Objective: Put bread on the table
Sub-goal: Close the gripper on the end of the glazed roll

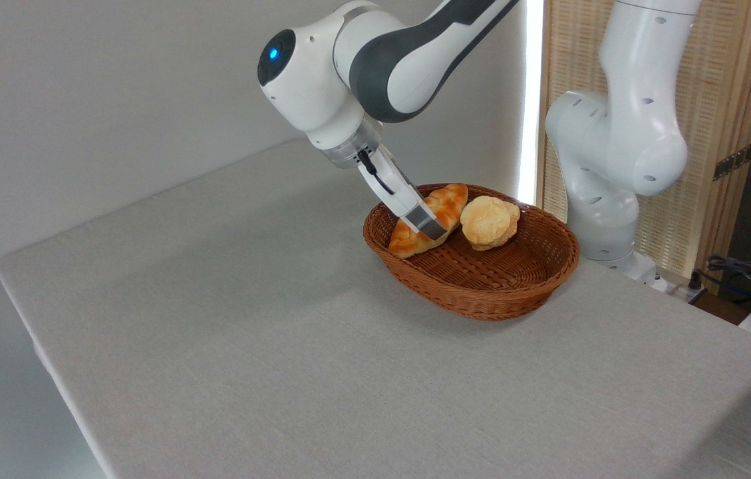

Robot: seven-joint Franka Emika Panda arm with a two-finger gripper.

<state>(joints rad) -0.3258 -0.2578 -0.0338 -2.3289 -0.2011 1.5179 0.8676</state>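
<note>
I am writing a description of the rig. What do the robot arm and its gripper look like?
The arm has glossy white, rounded shells with dark grey sections between its joints, and a round blue light glows on the wrist housing. A silver ring joins the wrist to the white gripper, whose fingers end in grey pads. A thin black cable runs along it.

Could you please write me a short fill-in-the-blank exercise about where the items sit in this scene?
1. The braided loaf and the round bun both lie inside the wicker ______.
2. The hand is down at the ______, not at the bun.
3. Seen from the camera, the bun lies to the ______ of the loaf.
4. The basket stands on a table covered with a plain grey ______.

Missing words: basket; loaf; right; cloth.
</note>
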